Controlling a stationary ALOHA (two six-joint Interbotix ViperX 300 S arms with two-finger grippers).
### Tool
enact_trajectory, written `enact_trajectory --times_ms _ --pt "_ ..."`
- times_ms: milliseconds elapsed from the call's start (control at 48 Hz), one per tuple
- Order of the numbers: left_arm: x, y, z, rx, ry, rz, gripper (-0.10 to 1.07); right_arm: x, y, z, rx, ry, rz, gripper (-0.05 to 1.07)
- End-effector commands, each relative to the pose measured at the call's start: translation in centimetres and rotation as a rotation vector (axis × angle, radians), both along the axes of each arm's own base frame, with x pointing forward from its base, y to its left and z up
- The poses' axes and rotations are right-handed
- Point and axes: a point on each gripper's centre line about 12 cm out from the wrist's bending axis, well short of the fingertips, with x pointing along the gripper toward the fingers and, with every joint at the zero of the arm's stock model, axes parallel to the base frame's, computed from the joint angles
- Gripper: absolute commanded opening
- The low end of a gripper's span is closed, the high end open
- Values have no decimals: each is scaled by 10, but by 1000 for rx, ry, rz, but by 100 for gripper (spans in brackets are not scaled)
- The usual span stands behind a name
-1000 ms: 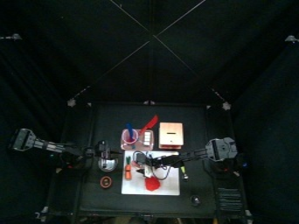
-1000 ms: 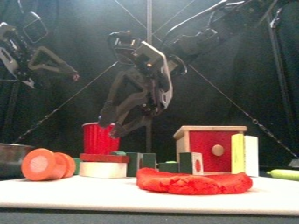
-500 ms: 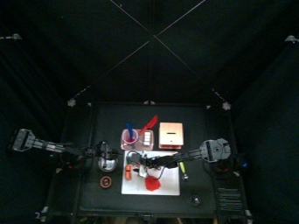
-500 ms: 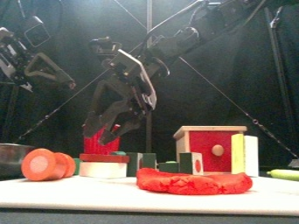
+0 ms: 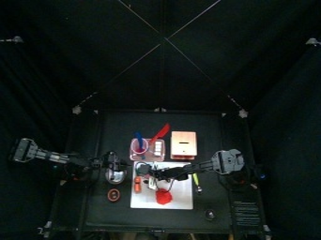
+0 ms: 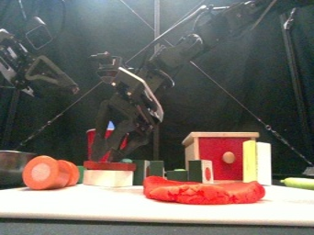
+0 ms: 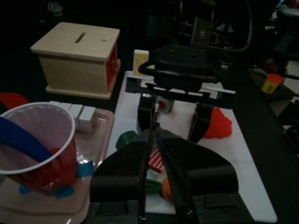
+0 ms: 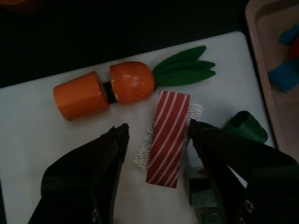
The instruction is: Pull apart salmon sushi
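R gripper spread wide over salmon sushi (not touching), L gripper half-open, empty.

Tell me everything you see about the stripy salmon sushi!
The salmon sushi is a long red slab with thin white stripes, looking like toy plastic or wood. It lies flat on a bumpy white rice block whose edge peeks out beside it. Both rest on the white board, beside the orange carrot. The right tool hovers open above it, one jaw on either side.
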Motion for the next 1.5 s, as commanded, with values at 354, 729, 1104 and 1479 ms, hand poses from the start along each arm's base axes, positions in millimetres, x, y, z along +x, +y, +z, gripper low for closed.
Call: enact_trajectory --times_ms 354,729,1104,1479 --pt "2 0 3 2 -11 1 58 7 -5 31 -9 -24 -25 89" --pt "2 0 2 0 -3 0 58 8 -5 32 -8 -27 -26 71" --pt "2 0 3 2 -5 1 58 7 -4 27 2 -15 -28 65" --pt "4 0 6 -6 -16 3 59 4 -6 48 -15 -56 -20 50"
